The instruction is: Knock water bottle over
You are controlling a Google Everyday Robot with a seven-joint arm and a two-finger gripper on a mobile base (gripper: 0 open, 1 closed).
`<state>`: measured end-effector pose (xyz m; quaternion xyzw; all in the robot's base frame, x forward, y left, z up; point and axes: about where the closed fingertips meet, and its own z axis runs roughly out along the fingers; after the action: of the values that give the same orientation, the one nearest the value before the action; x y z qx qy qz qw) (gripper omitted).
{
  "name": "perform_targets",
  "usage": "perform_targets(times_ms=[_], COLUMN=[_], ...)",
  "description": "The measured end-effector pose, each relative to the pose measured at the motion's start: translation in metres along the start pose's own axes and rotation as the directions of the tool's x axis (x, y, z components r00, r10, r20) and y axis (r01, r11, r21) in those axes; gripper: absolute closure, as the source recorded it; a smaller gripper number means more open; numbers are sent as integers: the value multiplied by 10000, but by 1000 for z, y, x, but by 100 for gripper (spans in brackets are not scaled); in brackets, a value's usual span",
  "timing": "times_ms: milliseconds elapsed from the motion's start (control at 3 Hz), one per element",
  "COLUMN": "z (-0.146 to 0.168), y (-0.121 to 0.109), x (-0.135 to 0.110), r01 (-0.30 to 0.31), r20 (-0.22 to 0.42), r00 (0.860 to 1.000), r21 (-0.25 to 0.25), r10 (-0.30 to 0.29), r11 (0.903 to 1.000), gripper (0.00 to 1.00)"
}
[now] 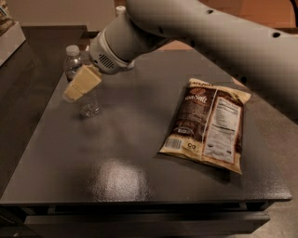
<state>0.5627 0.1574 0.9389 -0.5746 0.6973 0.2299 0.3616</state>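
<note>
The water bottle (73, 62) is small, clear and ribbed, with a white cap. It stands upright near the far left corner of the dark table (116, 153). My gripper (80, 85), with cream-coloured pads, hangs from the big grey arm that comes in from the upper right. It sits right in front of the bottle's middle and covers it, so only the cap, the shoulder and the base (90, 108) show. I cannot tell whether it touches the bottle.
A brown and cream snack bag (207, 123) lies flat on the right half of the table. A white cap (120, 8) peeks above the arm at the back. A pale box edge (9, 39) sits far left, off the table.
</note>
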Motion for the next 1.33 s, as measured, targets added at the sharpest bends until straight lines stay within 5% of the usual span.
perform_targets(times_ms=[1000,1333], z=[-23,-54], y=[-2,-11], x=[11,29], r01=[-398,78], r20=[384,-133], r00=[9985,9999], r21=[58,534], r10=[395,-71], r11=[9992,9985], gripper=[87,100])
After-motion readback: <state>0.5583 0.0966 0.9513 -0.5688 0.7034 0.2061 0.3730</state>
